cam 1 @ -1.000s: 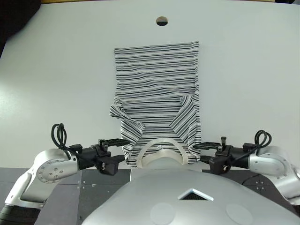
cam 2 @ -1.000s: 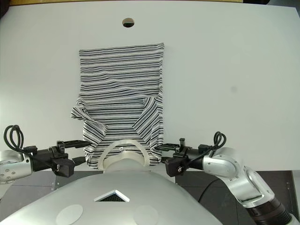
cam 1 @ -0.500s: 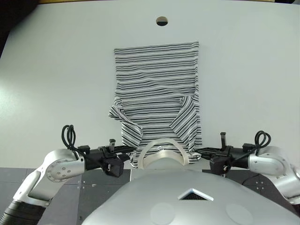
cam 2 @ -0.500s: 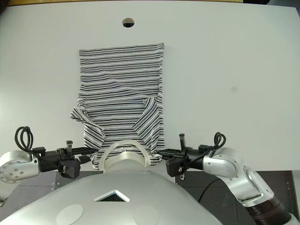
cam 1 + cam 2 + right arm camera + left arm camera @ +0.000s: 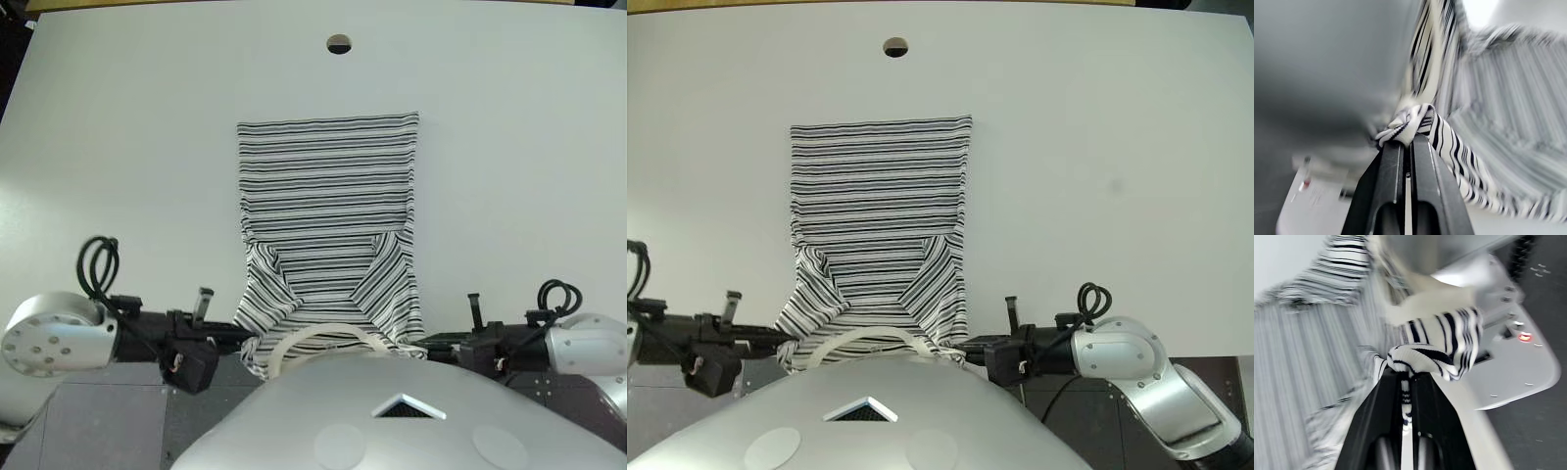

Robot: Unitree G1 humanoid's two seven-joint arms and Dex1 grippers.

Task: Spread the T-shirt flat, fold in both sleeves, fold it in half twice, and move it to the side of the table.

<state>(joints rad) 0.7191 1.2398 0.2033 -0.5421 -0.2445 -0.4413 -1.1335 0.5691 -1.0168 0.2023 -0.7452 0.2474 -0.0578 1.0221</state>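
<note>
The black-and-white striped T-shirt [image 5: 328, 206] lies lengthwise on the white table [image 5: 127, 166], both sleeves folded in over its lower half, its white collar [image 5: 323, 336] at the near edge. My left gripper [image 5: 245, 341] is shut on the shirt's near left shoulder corner [image 5: 1432, 350], pinched between its black fingers [image 5: 1381, 411]. My right gripper [image 5: 965, 348] is shut on the near right shoulder corner [image 5: 1410, 122]. Both held corners are lifted just off the table's front edge, and the cloth runs taut from them to the far hem [image 5: 328, 122].
A round cable hole [image 5: 338, 43] sits in the table beyond the shirt. Bare white tabletop extends to both sides of the shirt. The table's front edge is close below the grippers, with dark floor [image 5: 88, 421] beneath.
Both grippers closed on the shoulder corners and pulled them toward me. The shirt slid nearer, its wrinkles stretched out and the bunched left sleeve now lies smooth.
</note>
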